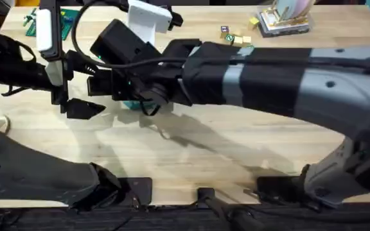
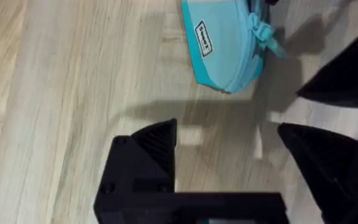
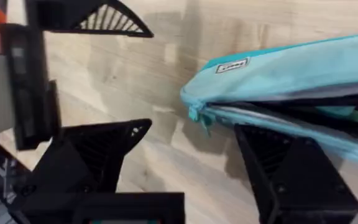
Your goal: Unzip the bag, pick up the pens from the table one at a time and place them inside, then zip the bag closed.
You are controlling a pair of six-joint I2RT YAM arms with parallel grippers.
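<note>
Bag (image 3: 291,68) lies flat on the worktop (image 1: 191,160), left of centre, mostly hidden under the right arm in the overhead view. Zip looks open along its length in the right wrist view, dark gap with something inside, contents unclear. Pull tab (image 3: 199,116) sits at the bag's near end, just beside the right gripper (image 3: 185,155), whose fingers are spread apart with nothing between them. Left gripper (image 2: 225,140) also released, empty, hovering near the same end of the bag, not touching. Bag's long axis runs away from the right gripper, so the zip line extends sideways, to the right in the right wrist view. Right arm looks nearer the tab; likely it takes the tab for zipping. No pen identifiable on the worktop.
</note>
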